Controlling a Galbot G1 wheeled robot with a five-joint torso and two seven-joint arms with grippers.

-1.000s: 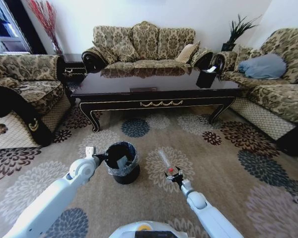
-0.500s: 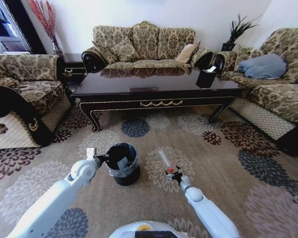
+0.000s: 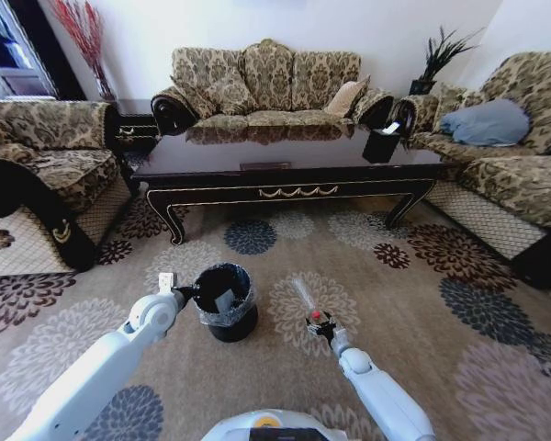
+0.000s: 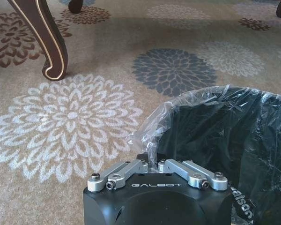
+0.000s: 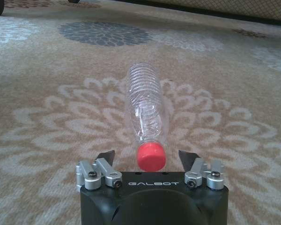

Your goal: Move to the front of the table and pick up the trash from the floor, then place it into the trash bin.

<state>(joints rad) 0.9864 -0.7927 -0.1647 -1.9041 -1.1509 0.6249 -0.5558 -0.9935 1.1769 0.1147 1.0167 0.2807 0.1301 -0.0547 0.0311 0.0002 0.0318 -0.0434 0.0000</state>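
The trash is a clear plastic bottle point(image 3: 304, 296) with a red cap, lying on the floor's flowered carpet point(image 3: 422, 303) in front of the table point(image 3: 294, 152). My right gripper point(image 3: 314, 319) is low at the capped end. In the right wrist view the bottle point(image 5: 144, 108) points away and the right gripper point(image 5: 147, 155) stands open, one finger on each side of the red cap. The trash bin point(image 3: 225, 299), black with a bag liner, stands left of the bottle. My left gripper point(image 4: 153, 162) is shut on the liner at the bin's rim point(image 4: 187, 101).
Sofas point(image 3: 266, 83) surround the table on three sides. A small black box point(image 3: 382, 143) stands on the table's right end. A curved table leg point(image 4: 46, 40) is beyond the bin. Open carpet lies right of the bottle.
My right arm has shifted slightly to the left at the bottle's cap. The left gripper and the bin have barely moved.
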